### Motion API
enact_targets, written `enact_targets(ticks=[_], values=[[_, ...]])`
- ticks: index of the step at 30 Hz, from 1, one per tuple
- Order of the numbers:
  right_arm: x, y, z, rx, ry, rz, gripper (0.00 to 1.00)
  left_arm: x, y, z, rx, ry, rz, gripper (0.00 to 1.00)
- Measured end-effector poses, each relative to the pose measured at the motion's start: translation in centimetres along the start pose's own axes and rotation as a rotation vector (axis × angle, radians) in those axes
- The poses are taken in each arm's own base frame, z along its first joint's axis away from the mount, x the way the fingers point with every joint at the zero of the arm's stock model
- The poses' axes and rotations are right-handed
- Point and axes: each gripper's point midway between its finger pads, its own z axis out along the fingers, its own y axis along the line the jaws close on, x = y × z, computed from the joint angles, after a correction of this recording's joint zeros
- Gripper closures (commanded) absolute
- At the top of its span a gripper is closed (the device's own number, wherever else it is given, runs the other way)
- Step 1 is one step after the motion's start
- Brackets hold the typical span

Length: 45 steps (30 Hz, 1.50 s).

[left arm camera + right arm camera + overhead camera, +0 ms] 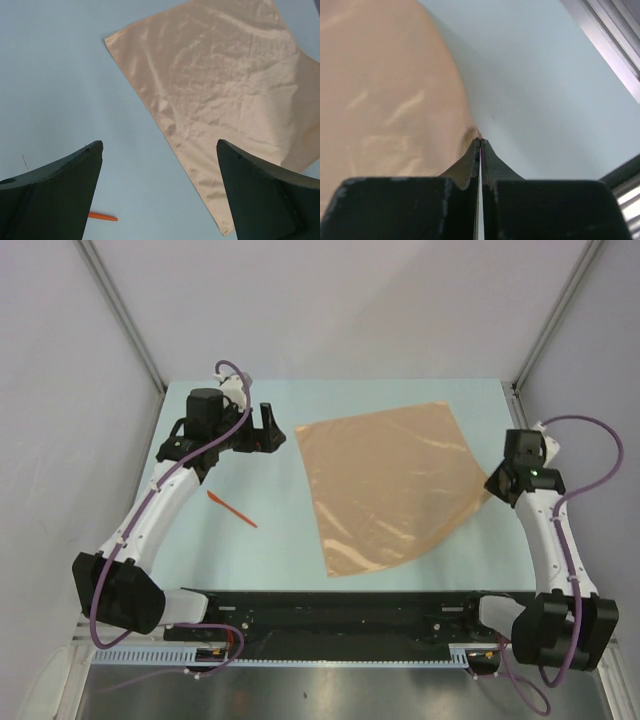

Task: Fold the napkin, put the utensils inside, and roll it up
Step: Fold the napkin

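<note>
The peach-orange napkin [390,480] lies spread flat in the middle of the table. It also shows in the left wrist view [225,90] and the right wrist view [385,100]. My right gripper [497,482] is shut on the napkin's right corner, and the cloth puckers at the closed tips [480,141]. My left gripper [262,428] is open and empty, just left of the napkin's far left corner, with the fingers wide apart [160,150]. The orange-red utensil [232,510] lies on the table left of the napkin, and its tip shows in the left wrist view [102,216].
A pale blue table top [250,560] carries everything. A black rail [350,605] runs along the near edge between the arm bases. White walls with metal frame posts [125,315] enclose the back and sides.
</note>
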Motion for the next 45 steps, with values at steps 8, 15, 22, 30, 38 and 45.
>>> enact_targets(ticks=[8,15,22,30,38,45], values=[[1.2,16.2,0.3,-0.241,0.022,-0.216,1.00,-0.1,0.0,0.0,0.000,-0.003,0.000,0.00],[6.6,29.0,5.2,-0.327,0.095,-0.354,1.00,-0.3,0.4,0.0,-0.008,-0.010,-0.004,0.00],[12.0,37.8,8.1,-0.423,0.132,-0.417,1.00,-0.4,0.8,-0.1,-0.017,-0.013,-0.010,0.00],[13.7,43.4,7.7,-0.555,0.114,-0.370,1.00,-0.4,1.2,-0.2,-0.021,-0.014,-0.020,0.00],[15.2,47.0,9.1,-0.638,0.124,-0.320,1.00,-0.4,1.2,-0.2,-0.018,-0.014,-0.024,0.00],[16.0,49.3,8.9,-0.712,0.133,-0.286,1.00,-0.4,0.9,-0.2,-0.003,-0.013,-0.025,0.00]])
